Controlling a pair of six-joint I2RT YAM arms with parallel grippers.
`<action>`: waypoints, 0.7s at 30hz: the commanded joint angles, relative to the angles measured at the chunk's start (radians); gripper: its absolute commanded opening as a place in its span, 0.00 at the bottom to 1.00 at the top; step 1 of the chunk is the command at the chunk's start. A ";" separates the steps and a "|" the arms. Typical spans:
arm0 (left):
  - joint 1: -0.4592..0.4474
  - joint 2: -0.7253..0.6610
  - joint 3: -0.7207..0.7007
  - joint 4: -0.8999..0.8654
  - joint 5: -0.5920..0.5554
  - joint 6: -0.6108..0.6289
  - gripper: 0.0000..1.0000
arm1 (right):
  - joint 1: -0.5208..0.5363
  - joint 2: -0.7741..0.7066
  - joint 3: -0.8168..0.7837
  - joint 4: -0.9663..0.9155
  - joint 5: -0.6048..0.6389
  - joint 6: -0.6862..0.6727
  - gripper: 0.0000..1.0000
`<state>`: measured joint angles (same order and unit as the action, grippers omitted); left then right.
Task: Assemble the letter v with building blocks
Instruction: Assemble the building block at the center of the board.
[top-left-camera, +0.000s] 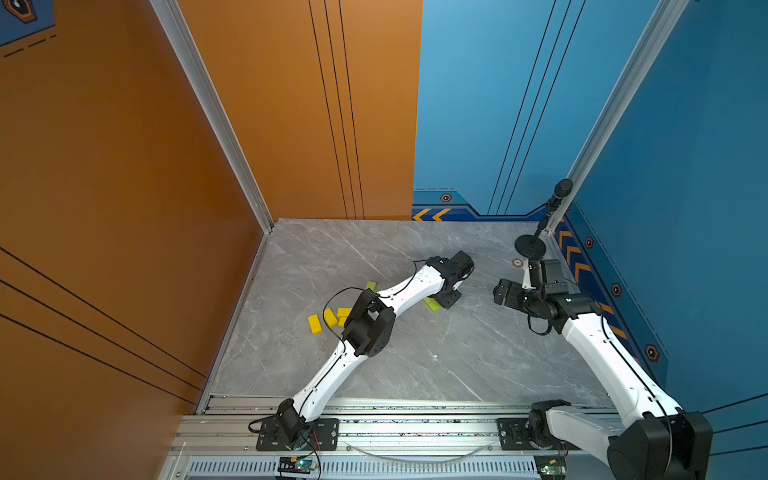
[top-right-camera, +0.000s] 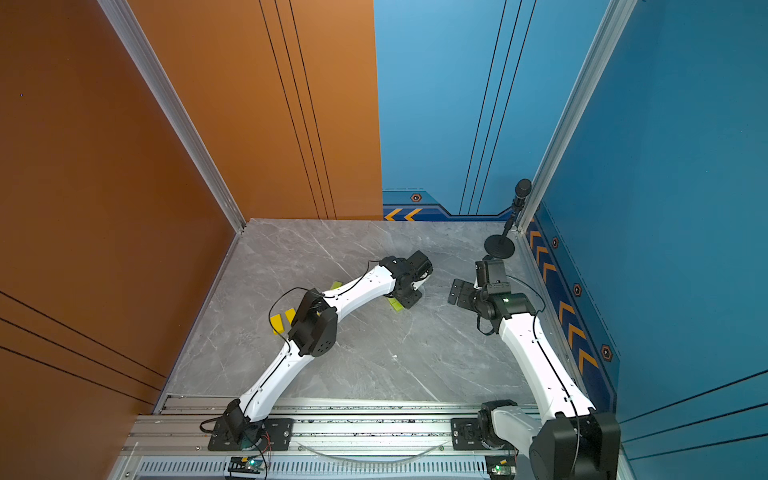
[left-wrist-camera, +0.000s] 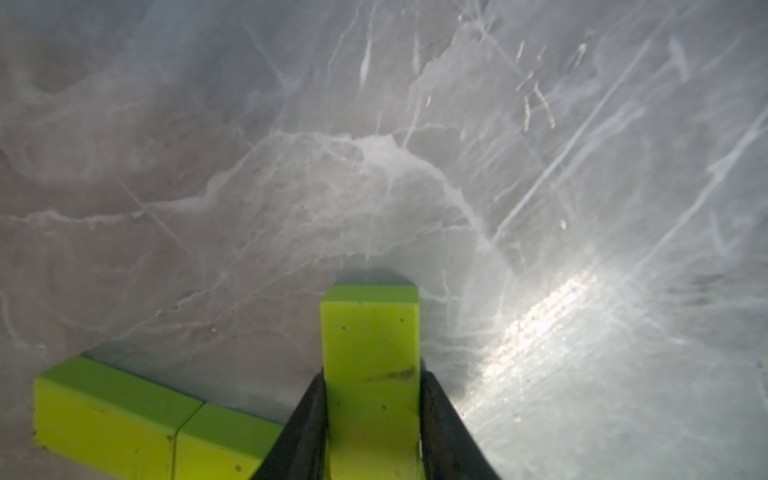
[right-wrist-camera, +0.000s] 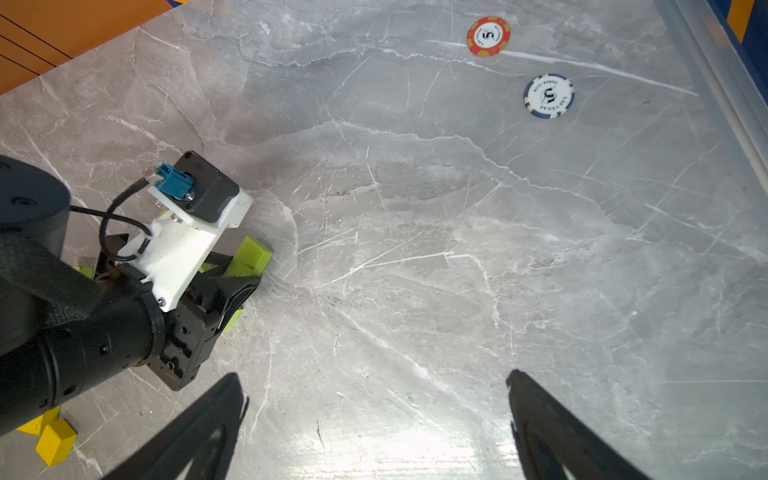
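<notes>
My left gripper (left-wrist-camera: 372, 376) is shut on a lime-green building block (left-wrist-camera: 370, 332) that stands low over the marble table; in both top views the gripper (top-left-camera: 444, 301) (top-right-camera: 406, 300) hides most of it. Beside the held block, two more lime-green blocks (left-wrist-camera: 112, 407) (left-wrist-camera: 224, 436) lie end to end on the table. Another green block (top-left-camera: 371, 285) peeks out behind the left forearm. Yellow blocks (top-left-camera: 314, 324) (top-left-camera: 331, 317) lie further left, partly hidden by the left elbow. My right gripper (right-wrist-camera: 374, 376) (top-left-camera: 501, 293) is open and empty, to the right of the left gripper.
A red poker chip (right-wrist-camera: 488, 36) and a white-and-blue poker chip (right-wrist-camera: 548, 96) lie near the table's right rail. A microphone on a round stand (top-left-camera: 530, 246) occupies the back right corner. Orange and blue walls enclose the table (top-left-camera: 415, 353).
</notes>
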<state>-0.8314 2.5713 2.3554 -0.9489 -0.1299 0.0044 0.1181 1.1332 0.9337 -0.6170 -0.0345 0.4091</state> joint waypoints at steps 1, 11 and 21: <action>0.008 -0.026 -0.025 -0.057 0.032 0.022 0.37 | 0.006 -0.013 -0.010 0.003 0.025 0.004 1.00; 0.014 -0.032 -0.030 -0.056 0.053 0.031 0.37 | 0.008 -0.018 -0.016 0.004 0.027 0.005 1.00; 0.014 -0.031 -0.024 -0.057 0.035 0.035 0.41 | 0.009 -0.020 -0.018 0.006 0.021 0.009 1.00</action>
<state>-0.8257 2.5618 2.3440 -0.9627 -0.1020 0.0265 0.1200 1.1332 0.9333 -0.6167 -0.0257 0.4095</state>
